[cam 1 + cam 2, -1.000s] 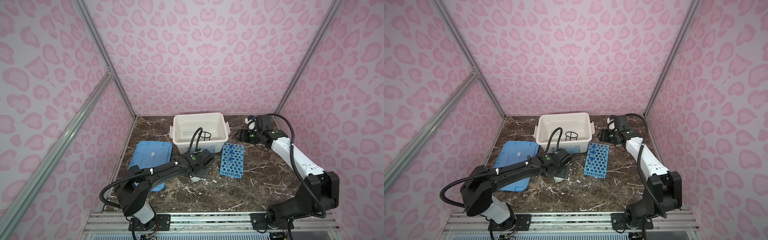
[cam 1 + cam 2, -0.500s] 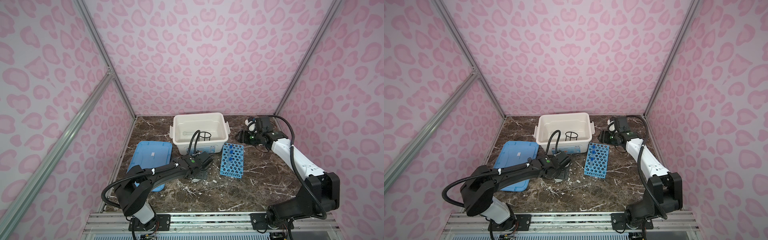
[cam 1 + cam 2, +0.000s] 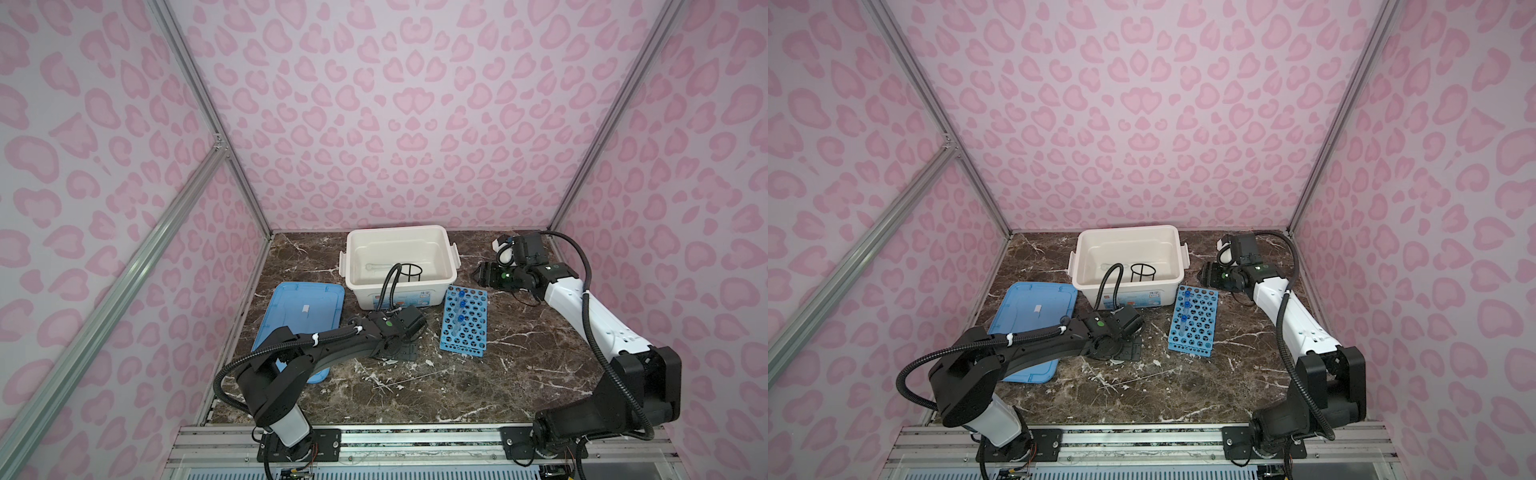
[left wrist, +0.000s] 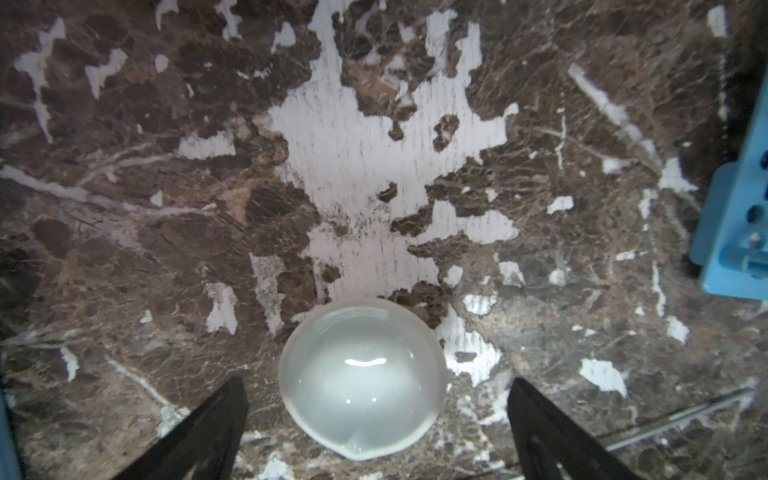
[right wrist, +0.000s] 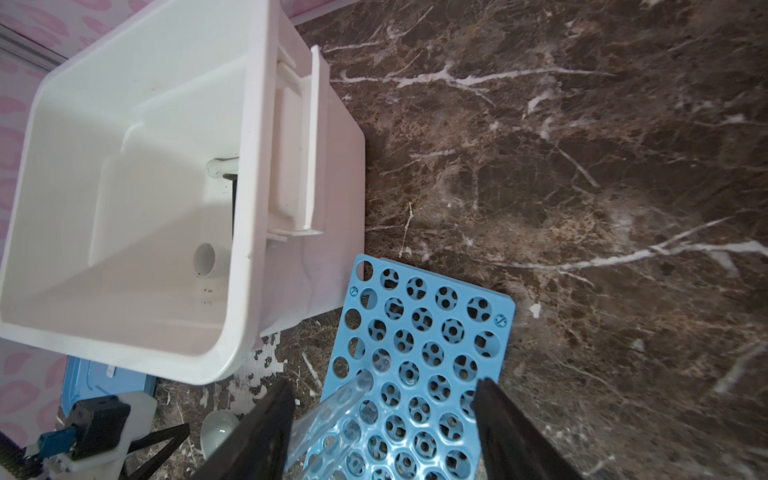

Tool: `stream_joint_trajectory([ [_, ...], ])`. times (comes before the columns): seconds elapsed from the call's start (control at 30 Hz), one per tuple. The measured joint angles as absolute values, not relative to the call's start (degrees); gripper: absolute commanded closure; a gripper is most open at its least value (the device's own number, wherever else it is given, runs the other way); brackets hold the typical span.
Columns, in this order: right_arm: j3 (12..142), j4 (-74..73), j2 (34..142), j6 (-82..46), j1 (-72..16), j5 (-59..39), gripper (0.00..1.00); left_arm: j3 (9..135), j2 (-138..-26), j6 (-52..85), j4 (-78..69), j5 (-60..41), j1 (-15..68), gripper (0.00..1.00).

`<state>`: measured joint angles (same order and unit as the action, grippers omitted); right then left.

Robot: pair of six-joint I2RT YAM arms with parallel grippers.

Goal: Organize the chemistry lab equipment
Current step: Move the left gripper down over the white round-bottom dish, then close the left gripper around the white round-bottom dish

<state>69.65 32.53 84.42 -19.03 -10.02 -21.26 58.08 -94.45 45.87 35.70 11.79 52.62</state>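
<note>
Jaws of my left gripper (image 4: 377,380) straddle the white shallow dish (image 4: 361,374), spread wide; my right gripper (image 5: 384,382) gapes near the blue perforated rack (image 5: 430,332).

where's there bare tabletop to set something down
Widest bare tabletop: the near strip in front of the blue rack and left claw. Also between rack and right arm, and the back corner behind the blue lid, left of the white box. Crowded: the gap between lid, box and rack, where the left claw straddles the white dish.
</note>
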Motion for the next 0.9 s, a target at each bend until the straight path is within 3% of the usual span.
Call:
stream_joint_trajectory([
  [0.33,69.1,32.7,84.4,-18.9,-10.0,-21.3,0.3,56.3,-94.5,47.1,34.8,11.4,52.6,0.01],
  [0.9,68.7,32.9,84.2,-18.9,-10.0,-21.3,0.3,57.2,-97.7,46.8,34.1,11.4,52.6,0.12],
])
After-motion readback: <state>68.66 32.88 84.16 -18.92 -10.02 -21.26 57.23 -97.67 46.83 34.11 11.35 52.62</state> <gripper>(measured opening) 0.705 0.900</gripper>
